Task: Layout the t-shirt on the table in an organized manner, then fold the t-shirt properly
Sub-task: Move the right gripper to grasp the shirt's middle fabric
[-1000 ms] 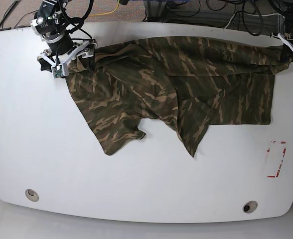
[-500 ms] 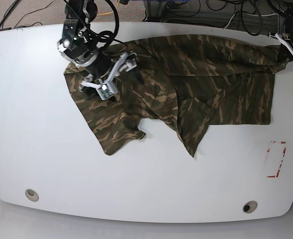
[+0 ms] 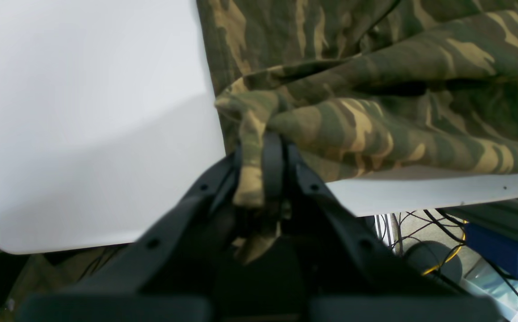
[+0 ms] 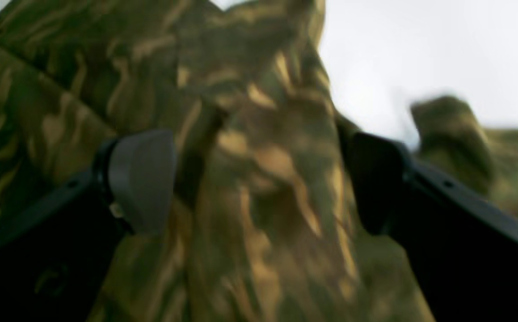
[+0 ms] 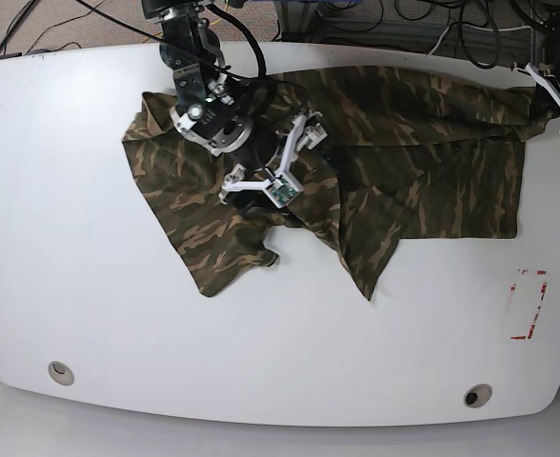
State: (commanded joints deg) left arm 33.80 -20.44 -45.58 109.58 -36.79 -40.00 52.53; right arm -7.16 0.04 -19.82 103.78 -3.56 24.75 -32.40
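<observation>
The camouflage t-shirt (image 5: 423,162) lies spread and wrinkled across the far half of the white table (image 5: 90,286), with one flap folded over its middle. My right gripper (image 5: 272,162) hovers open over the shirt's middle-left. In the right wrist view its fingers (image 4: 142,179) stand wide apart with blurred camouflage cloth (image 4: 263,201) beneath them, not pinched. My left gripper (image 5: 554,100) is at the table's far right edge. It is shut on a bunched corner of the t-shirt (image 3: 375,129), and cloth runs down between its fingers (image 3: 273,156).
A red tape outline (image 5: 529,305) marks the table's right side. Two round grommet holes (image 5: 61,372) (image 5: 477,395) sit near the front edge. Cables (image 5: 394,19) crowd the floor behind the table, and more cables (image 3: 419,232) hang below its edge by the left gripper.
My right gripper has left the shirt's far-left corner and swung right and forward over the shirt's middle, staying open. The left gripper has not moved.
</observation>
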